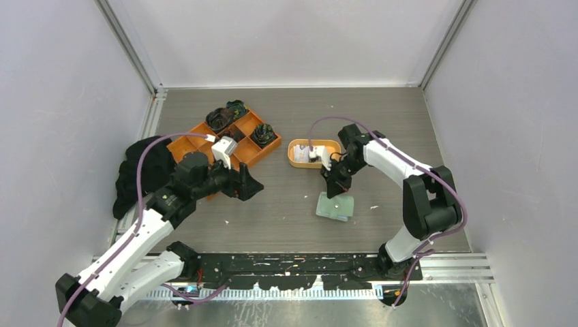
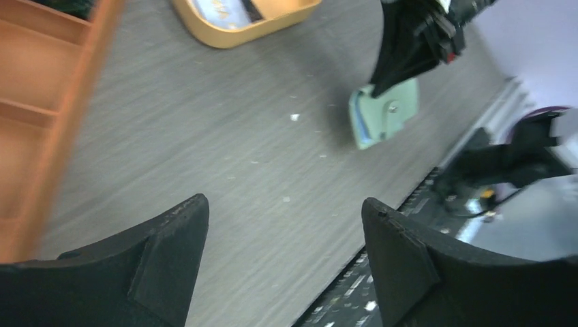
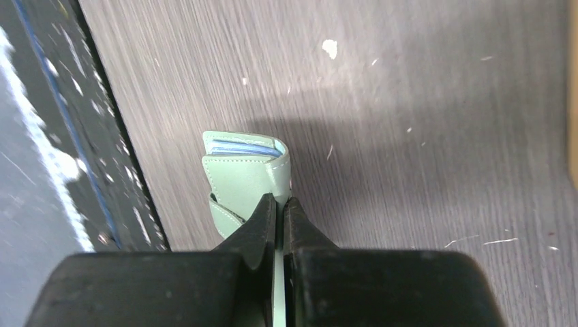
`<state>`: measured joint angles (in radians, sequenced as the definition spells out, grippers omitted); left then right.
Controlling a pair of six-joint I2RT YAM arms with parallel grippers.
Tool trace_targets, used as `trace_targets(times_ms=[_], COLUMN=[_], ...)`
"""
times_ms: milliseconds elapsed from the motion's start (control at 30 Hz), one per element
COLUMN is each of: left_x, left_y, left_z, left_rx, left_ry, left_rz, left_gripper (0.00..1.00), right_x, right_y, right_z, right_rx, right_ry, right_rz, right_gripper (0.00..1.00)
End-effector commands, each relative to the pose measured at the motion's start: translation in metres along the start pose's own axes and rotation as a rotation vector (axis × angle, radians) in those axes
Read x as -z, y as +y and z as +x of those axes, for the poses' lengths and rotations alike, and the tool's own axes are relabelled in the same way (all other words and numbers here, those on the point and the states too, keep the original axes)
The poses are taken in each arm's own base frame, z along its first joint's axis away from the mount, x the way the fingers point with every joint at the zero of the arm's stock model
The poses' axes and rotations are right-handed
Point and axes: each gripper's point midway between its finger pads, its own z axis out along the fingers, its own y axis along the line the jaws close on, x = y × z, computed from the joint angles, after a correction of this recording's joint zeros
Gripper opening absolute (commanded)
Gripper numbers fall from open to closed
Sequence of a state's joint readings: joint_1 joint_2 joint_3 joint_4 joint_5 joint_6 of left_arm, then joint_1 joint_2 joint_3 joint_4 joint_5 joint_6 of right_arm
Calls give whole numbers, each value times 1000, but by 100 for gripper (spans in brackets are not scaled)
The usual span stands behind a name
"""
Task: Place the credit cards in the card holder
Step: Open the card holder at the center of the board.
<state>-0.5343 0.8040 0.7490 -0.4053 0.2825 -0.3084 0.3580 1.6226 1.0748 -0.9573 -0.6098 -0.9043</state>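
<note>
The right gripper (image 3: 279,202) is pinched tight on a thin flap of the sage-green card holder (image 3: 245,174). Its two black fingers (image 3: 262,228) are pressed together with only the green edge between them. The card holder hangs folded from that grip, showing a bluish-grey pocket edge at its far end and casting a shadow on the grey wood-grain table (image 3: 422,122). Whether its lower edge rests on the table or hangs just above it is hard to tell. From above, the card holder (image 1: 335,206) sits right of centre, just nearer than the oval orange dish (image 1: 298,162). One pale credit card (image 1: 304,153) with a dark band lies in the dish.

The left gripper (image 1: 251,185) hovers over bare table beside the orange compartment tray (image 1: 253,158). Its jaws are spread wide and hold nothing, and it is well apart from the card holder. A black cloth (image 1: 140,174) lies at the table's left edge.
</note>
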Motion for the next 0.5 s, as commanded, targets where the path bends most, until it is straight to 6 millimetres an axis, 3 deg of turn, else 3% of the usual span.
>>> trace_targets(times_ms=[0, 200, 467], left_x=[-25, -64, -103], left_y=[-51, -75, -102], left_z=[-9, 16, 22], left_rx=[285, 271, 322], left_ry=[-72, -110, -70], left_rz=[281, 280, 335], left_gripper=[80, 82, 83], right_x=[36, 45, 43], right_y=[10, 33, 47], right_z=[-63, -78, -77], right_rx=[-157, -71, 61], right_ry=[-284, -395, -411], right_rz=[-26, -95, -69], right_gripper=[1, 1, 1])
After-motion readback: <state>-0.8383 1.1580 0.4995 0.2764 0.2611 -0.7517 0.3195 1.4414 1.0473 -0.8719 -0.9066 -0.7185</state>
